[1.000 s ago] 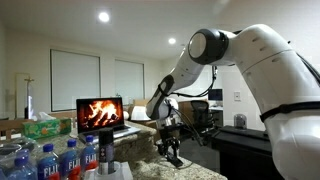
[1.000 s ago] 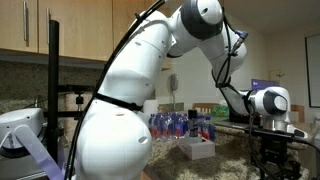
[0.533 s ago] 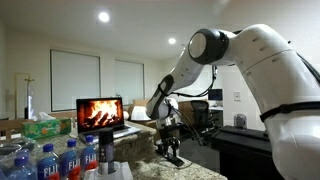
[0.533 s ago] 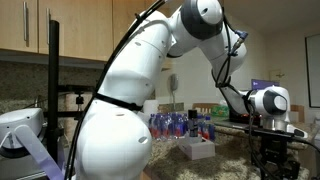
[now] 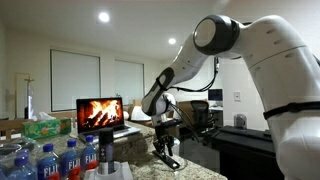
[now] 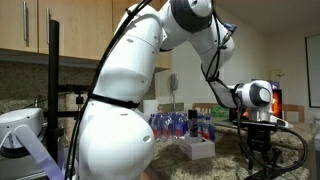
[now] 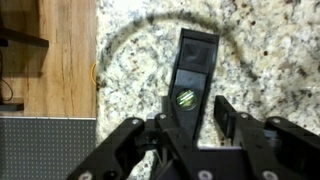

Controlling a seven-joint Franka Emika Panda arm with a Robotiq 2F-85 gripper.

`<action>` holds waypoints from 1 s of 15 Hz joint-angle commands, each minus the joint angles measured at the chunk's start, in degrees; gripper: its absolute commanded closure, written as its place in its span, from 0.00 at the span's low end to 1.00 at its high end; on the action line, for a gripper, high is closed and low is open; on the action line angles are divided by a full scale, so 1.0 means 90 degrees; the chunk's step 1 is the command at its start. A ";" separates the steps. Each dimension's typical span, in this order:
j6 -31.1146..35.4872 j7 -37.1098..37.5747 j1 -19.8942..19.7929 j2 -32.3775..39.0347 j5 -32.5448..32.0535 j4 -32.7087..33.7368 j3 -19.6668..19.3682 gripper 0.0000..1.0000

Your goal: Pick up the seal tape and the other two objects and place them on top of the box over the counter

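In the wrist view a flat black remote-like item (image 7: pixel 190 75) with a green round mark lies lengthwise over the speckled counter (image 7: pixel 130 70). Its near end runs between the fingers of my gripper (image 7: pixel 195 115), which is shut on it. In an exterior view the gripper (image 5: pixel 168 150) hangs just over the counter with the black item slanting down from it. It also shows in an exterior view as the gripper (image 6: pixel 258 150). The slim dark cylinder (image 5: pixel 106 150) stands upright by the bottles. A low pale box (image 6: pixel 197 148) sits on the counter. The seal tape is out of view.
Blue-labelled water bottles (image 5: pixel 50 160) crowd the counter's near corner and appear as bottles (image 6: pixel 180 125) behind the box. A green tissue box (image 5: pixel 45 127) and a lit laptop (image 5: pixel 100 112) stand behind. Wooden floor (image 7: pixel 60 60) lies past the counter's edge.
The arm's upper link has swung and the gripper has shifted a little sideways with the black item in it. The jaws narrowed onto the item.
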 commanded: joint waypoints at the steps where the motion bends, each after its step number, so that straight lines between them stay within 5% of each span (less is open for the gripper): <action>1: 0.0065 0.0126 0.0204 -0.0943 -0.0309 -0.0819 0.0075 0.76; 5: 0.0158 0.0376 0.0242 -0.1271 -0.0217 -0.1135 0.0075 0.76; 6: 0.0227 0.0566 0.0222 -0.1300 -0.0150 -0.1211 0.0052 0.26; 11: 0.0197 0.0978 0.0096 -0.1041 -0.0049 -0.1012 -0.0102 0.02; 15: 0.0264 0.0980 0.0078 -0.0757 -0.0116 -0.0707 -0.0149 0.00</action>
